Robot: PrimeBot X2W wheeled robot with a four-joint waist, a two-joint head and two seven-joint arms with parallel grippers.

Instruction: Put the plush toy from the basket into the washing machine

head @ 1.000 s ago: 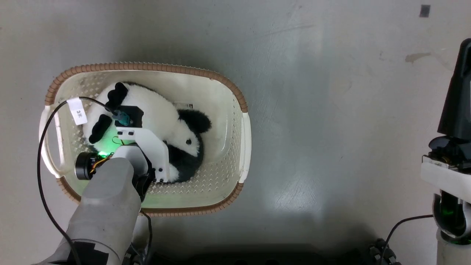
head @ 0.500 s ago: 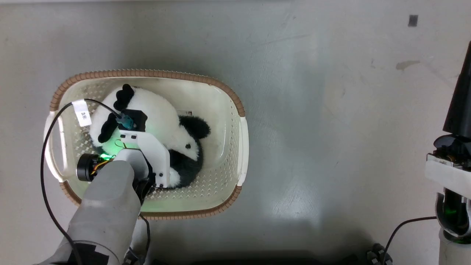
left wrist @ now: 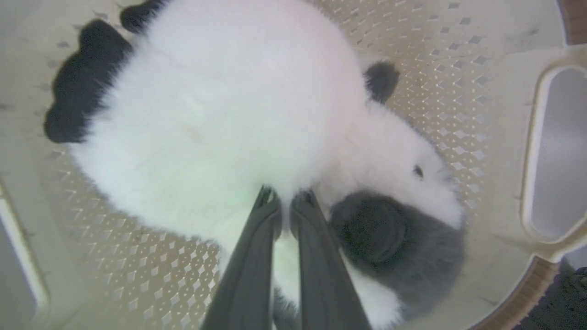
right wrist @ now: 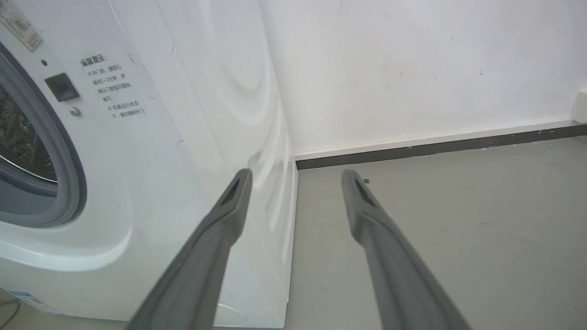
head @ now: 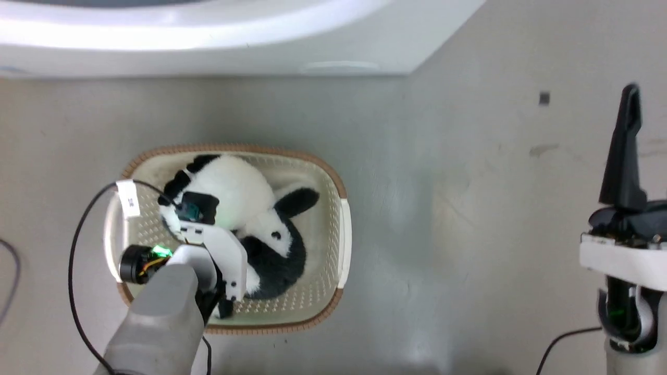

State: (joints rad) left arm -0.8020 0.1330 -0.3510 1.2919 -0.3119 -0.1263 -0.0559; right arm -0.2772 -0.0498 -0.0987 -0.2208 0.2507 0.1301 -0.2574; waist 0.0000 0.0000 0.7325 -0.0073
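**Inspector:** The position of the plush toy is to be stated.

**Examiner:** The plush toy (head: 234, 182) is recorded inside the basket (head: 345, 245). The basket is seen at 8 o'clock in the head view, standing on the grey floor (head: 469, 208). The toy's white body is turned towards 11 o'clock of the basket. Its head is laid towards 4 o'clock, with one black ear pointed to 2 o'clock. Whether the toy is raised off the basket's bottom cannot be told.

**Inspector:** The state of each claw is required.

**Examiner:** The left gripper (left wrist: 284, 201) is found pinched together on the toy's white fur. In the left wrist view a black patch is seen just beside the fingertips, at 4 o'clock of them. The right gripper (right wrist: 296, 178) is held with its fingers spread apart. It is seen at 3 o'clock in the head view, well apart from the basket.

**Inspector:** And the washing machine?

**Examiner:** The washing machine (right wrist: 174, 114) is noted at 12 o'clock in the head view, beyond the basket. In the right wrist view its grey-rimmed porthole (right wrist: 69, 183) is seen at 9 o'clock, and the drum (right wrist: 18, 137) is visible within it.
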